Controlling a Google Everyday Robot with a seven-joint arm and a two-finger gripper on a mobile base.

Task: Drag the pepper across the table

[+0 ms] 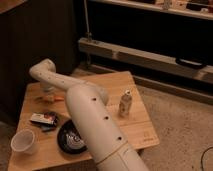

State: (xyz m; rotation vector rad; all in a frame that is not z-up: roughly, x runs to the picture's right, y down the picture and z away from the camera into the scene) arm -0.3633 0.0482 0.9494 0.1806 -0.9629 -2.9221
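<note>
Pepper [58,98] lies on the table [115,82] toward its far left part, beyond the black bowl [70,140] and a little left of it, with its orange body showing just beside the arm's [95,120] end. The gripper [48,93] is down at that same spot, right over the pepper's left end, beneath the bent wrist. Whether it has closed on the pepper, or is only pressing against it, I cannot tell; the wrist hides the contact.

Around the bowl: 1 flat dark packet [43,119] sits just to its left, 1 white cup [23,141] stands further left near the front edge, and 1 white-and-silver bottle [125,103] stands upright well to the bowl's right.

As a judgement, the reach and the descent look done, since the tool is at the pepper. The drag itself looks under way, to the left: the pepper is in the far left part of the table, and most of the open planks lie to its right.
</note>
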